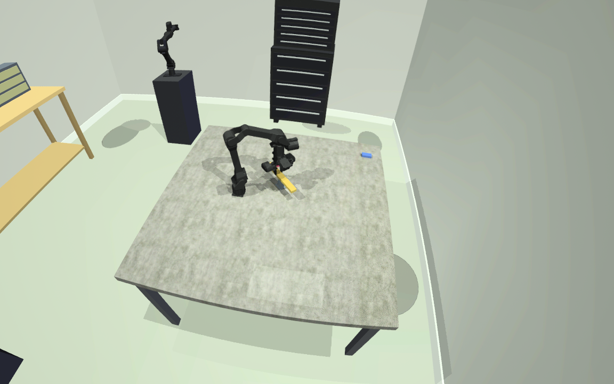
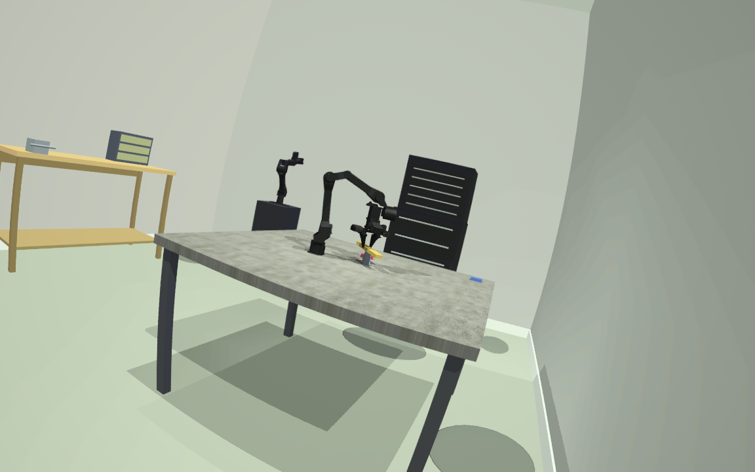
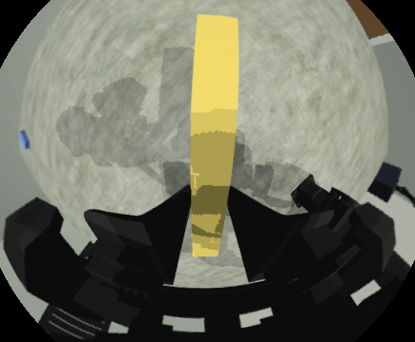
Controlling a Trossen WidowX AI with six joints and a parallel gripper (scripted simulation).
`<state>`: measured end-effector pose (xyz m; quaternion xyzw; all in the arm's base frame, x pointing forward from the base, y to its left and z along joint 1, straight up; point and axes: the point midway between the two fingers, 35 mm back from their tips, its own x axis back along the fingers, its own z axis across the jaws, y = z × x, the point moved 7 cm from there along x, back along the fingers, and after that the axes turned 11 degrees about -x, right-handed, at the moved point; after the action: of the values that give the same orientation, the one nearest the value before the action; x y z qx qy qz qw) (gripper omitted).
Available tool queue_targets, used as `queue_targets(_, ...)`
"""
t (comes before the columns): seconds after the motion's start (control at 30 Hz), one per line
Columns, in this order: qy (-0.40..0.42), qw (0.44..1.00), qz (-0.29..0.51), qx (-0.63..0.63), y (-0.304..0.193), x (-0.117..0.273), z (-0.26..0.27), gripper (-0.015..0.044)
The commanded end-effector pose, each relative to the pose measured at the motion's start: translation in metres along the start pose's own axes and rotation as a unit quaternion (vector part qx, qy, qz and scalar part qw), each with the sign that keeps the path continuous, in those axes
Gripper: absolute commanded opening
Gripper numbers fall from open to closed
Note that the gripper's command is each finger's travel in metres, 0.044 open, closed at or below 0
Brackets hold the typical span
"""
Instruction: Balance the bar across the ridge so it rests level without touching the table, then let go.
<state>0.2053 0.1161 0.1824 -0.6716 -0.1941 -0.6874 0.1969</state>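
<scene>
My gripper (image 1: 278, 171) (image 2: 368, 247) (image 3: 209, 189) is shut on the yellow bar, with one finger on each long side. The yellow bar (image 1: 288, 183) (image 2: 375, 252) (image 3: 216, 66) is held above the table, and its long end reaches away from the fingers in the wrist view. The grey-blue ridge (image 1: 280, 184) (image 2: 366, 259) stands on the table (image 1: 213, 229) (image 2: 274, 269) (image 3: 302, 95) under the bar. Small red parts show beside the ridge's top in the exterior view. Whether the bar touches the ridge I cannot tell. The ridge is hidden in the wrist view.
A small blue block (image 1: 366, 155) (image 2: 476, 279) (image 3: 25, 139) lies near the table's far right corner. A second arm (image 1: 168, 47) (image 2: 282, 176) stands on a dark pedestal behind the table. A dark drawer cabinet (image 1: 302, 83) (image 2: 433, 211) stands behind too.
</scene>
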Motion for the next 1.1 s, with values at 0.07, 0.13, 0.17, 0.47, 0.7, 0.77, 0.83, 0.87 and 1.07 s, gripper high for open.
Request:
queue_targets(0.07,0.001,1.000,0.001,0.000,0.0000,-0.0004,0.0003,0.0000)
queue_targets(0.13,0.001,1.000,0.001,0.000,0.0000,-0.0007,0.0003,0.0000)
queue_targets(0.17,0.001,1.000,0.001,0.000,0.0000,-0.0007,0.0003,0.0000)
queue_targets(0.47,0.001,1.000,0.001,0.000,0.0000,-0.0014,0.0001,0.0000)
queue_targets(0.7,0.001,1.000,0.001,0.000,0.0000,-0.0020,-0.0001,0.0000)
queue_targets(0.77,0.001,1.000,0.001,0.000,0.0000,-0.0022,-0.0001,0.0000)
queue_targets(0.83,0.001,1.000,0.001,0.000,-0.0001,-0.0023,-0.0002,0.0000)
queue_targets(0.87,0.001,1.000,0.001,0.000,-0.0001,-0.0024,-0.0002,0.0000)
queue_targets(1.07,0.001,1.000,0.001,0.000,-0.0001,-0.0030,-0.0003,0.0000)
